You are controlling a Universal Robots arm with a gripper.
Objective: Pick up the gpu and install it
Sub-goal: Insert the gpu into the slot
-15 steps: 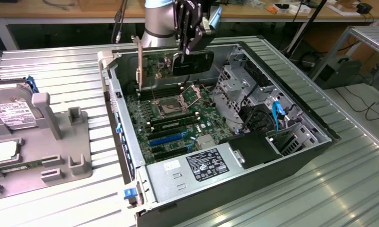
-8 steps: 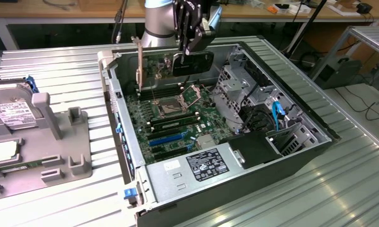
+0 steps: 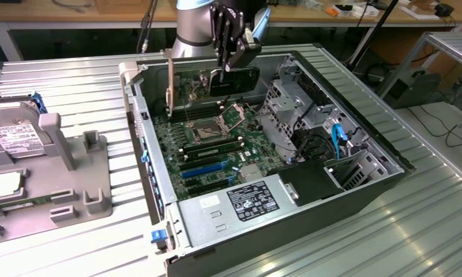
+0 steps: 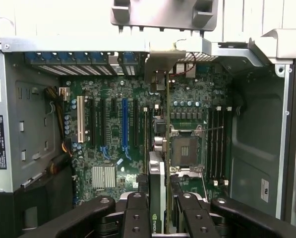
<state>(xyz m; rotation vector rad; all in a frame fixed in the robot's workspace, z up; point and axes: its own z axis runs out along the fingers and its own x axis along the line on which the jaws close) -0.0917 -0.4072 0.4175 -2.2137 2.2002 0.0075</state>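
Note:
My gripper (image 3: 232, 68) is shut on the gpu (image 3: 229, 81), a green card with a black shroud and a silver bracket (image 3: 170, 86) at one end. It hangs on edge above the far end of the open computer case (image 3: 385, 167), over the motherboard (image 3: 215, 133). In the wrist view the gpu (image 4: 157, 173) is seen edge-on between my two black fingers (image 4: 138, 210), with its bracket (image 4: 160, 64) near the case's rear wall. It hangs between the blue expansion slot (image 4: 124, 124) and the CPU socket (image 4: 186, 151), apart from the board.
A power supply (image 3: 239, 202) fills the case's near end, and a metal drive cage (image 3: 292, 109) stands on the exterior view's right of the board. Outside the case, on the exterior view's left, a hard drive (image 3: 15, 138) rests in a grey fixture (image 3: 62, 173).

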